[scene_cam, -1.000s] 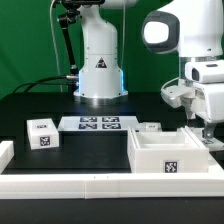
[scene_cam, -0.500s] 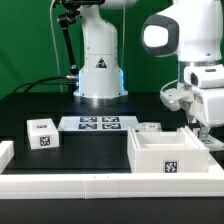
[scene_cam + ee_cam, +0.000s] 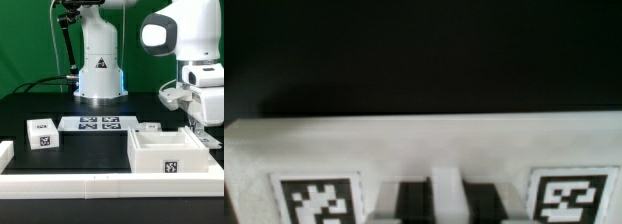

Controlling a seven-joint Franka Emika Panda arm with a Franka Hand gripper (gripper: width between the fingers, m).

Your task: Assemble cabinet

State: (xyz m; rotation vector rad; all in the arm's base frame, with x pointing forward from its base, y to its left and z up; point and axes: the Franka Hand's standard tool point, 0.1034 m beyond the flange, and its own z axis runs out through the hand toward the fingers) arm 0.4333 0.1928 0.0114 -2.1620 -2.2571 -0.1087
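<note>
The gripper [image 3: 204, 127], its jaws nearly closed, is hovering at the right wall of the cabinet [image 3: 148, 162], which is sitting at the exterior view's lower right; it appears to be gripping something.

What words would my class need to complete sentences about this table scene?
The marker board carries ___ tags.
The cube stands to the exterior view's ___ of that board.
The pincer hangs over the white box's ___ end, in the exterior view.
Missing words: four; left; right.
</note>
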